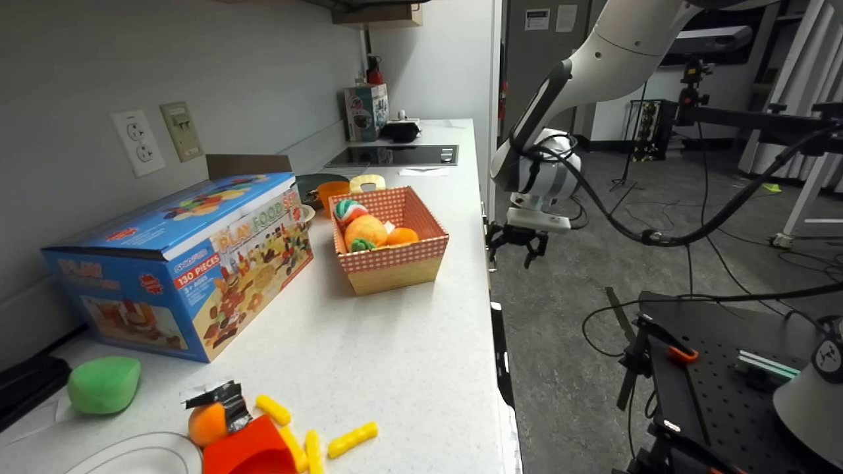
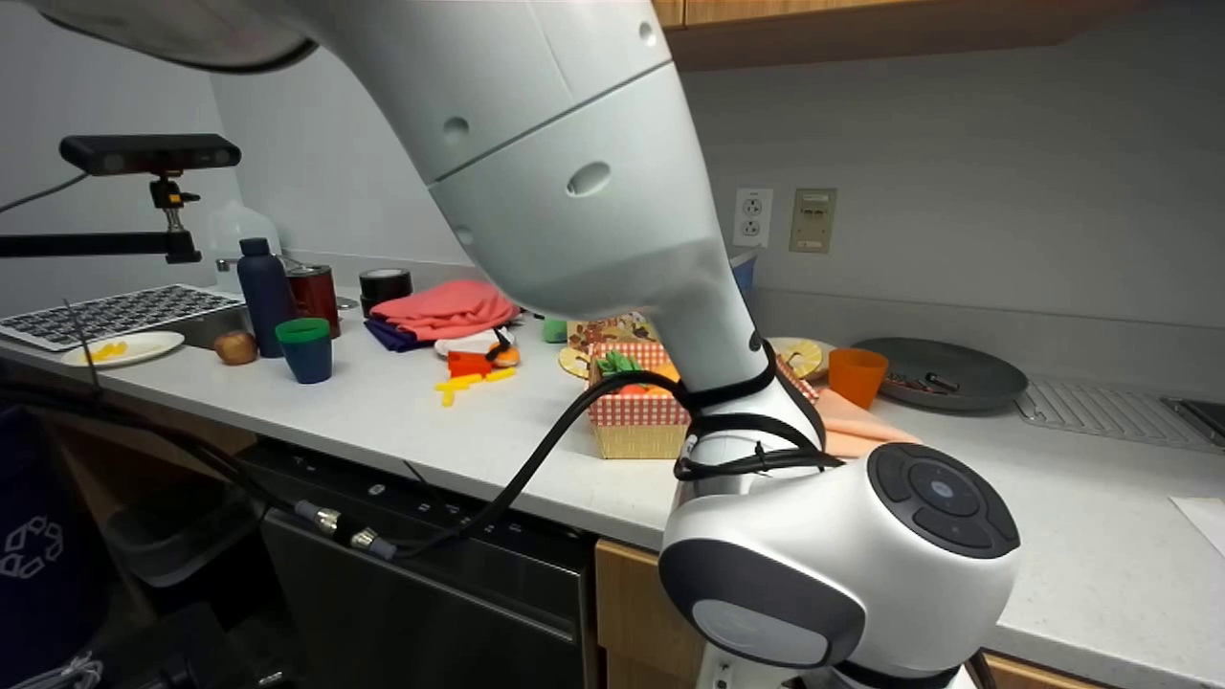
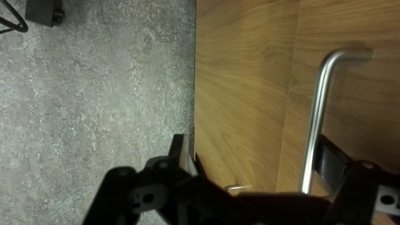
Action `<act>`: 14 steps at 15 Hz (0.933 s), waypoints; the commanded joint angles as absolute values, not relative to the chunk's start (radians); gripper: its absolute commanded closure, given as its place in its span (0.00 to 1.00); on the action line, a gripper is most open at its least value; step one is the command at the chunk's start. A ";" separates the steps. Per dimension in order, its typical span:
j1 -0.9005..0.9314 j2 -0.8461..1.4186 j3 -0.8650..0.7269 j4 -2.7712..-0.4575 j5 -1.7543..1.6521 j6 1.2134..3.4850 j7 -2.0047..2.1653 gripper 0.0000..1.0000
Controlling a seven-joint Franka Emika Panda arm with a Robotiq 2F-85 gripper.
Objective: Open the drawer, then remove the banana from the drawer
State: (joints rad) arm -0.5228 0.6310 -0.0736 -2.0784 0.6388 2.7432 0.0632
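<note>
Under the white counter (image 1: 402, 342), the drawer (image 3: 359, 103) is faced in warm brown wood grain. The gripper (image 3: 250, 137) is spread wide; the silver bar handle (image 3: 317, 107) is flanked on its inner side by one finger (image 3: 332, 162).

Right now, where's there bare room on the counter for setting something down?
Free: the counter between the basket and the yellow sticks, bordered by the play food box and the front edge; also the strip along that edge from the basket to the white paper. Crowded: around the plate and red container, and around the orange cup and pan.
</note>
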 commanded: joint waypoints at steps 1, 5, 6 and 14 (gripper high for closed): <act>-0.511 0.635 -0.118 -2.088 0.626 2.690 0.080 0.00; -0.515 0.626 -0.157 -2.120 0.627 2.642 0.086 0.00; -0.526 0.626 -0.158 -2.126 0.637 2.628 0.077 0.00; -0.578 0.609 -0.186 -2.209 0.738 2.601 -0.001 0.00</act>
